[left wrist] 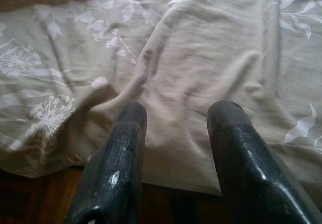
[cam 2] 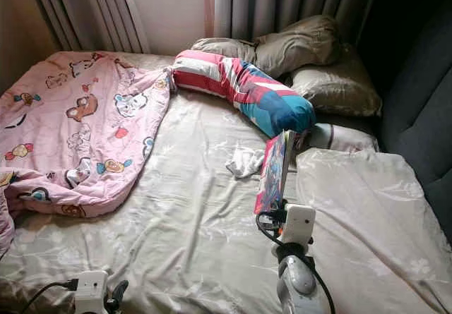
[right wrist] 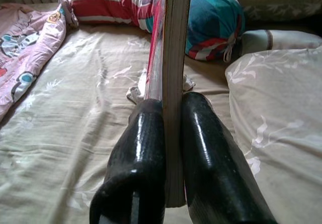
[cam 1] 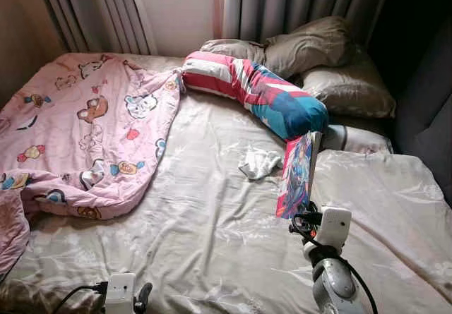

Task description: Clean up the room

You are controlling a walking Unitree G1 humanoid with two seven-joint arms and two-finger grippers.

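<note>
My right gripper [right wrist: 171, 113] is shut on a thin book [cam 1: 298, 173] with a bright pink and blue cover, held upright on edge above the bed's middle right. In the right wrist view the book's page edge [right wrist: 176, 58] rises between my two black fingers [right wrist: 143, 133]. A small white crumpled cloth [cam 1: 258, 163] lies on the sheet just left of the book. My left gripper [left wrist: 176, 118] is open, low at the bed's near edge, over the beige flowered sheet [left wrist: 201, 48].
A pink cartoon blanket [cam 1: 85, 130] is heaped over the bed's left half. A striped red, white and teal bolster [cam 1: 254, 92] and several grey-brown pillows [cam 1: 318, 53] lie at the head. Curtains [cam 1: 282, 3] hang behind. A dark headboard or wall [cam 1: 427, 95] stands at the right.
</note>
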